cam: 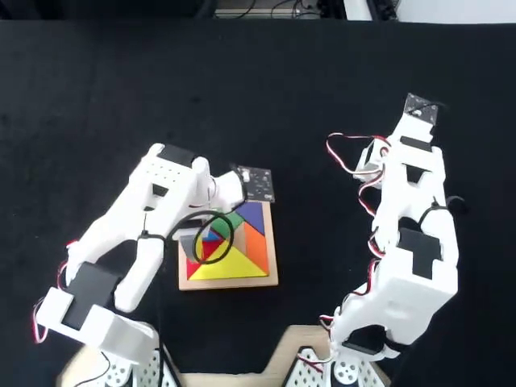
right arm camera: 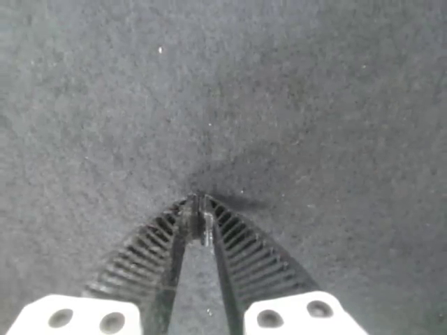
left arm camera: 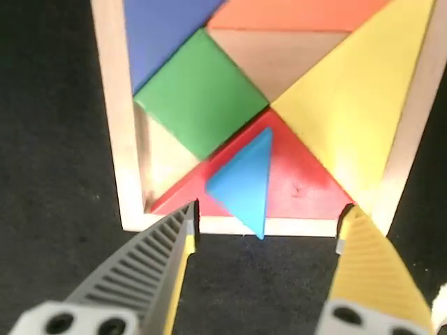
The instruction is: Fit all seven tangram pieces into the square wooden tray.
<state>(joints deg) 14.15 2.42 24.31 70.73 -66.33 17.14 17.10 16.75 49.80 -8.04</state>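
Wooden tray (cam: 230,283) lies left of centre on the desk (cam: 97,97); inside, a small blue triangle (left arm camera: 244,183) rests askew on the red triangle (left arm camera: 300,192). Left claw (left arm camera: 269,213) gapes empty over the tray's edge; right claw (right arm camera: 199,209) is closed, empty, at right.

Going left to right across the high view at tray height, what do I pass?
The left arm → wooden tray → bare black cloth → right arm.
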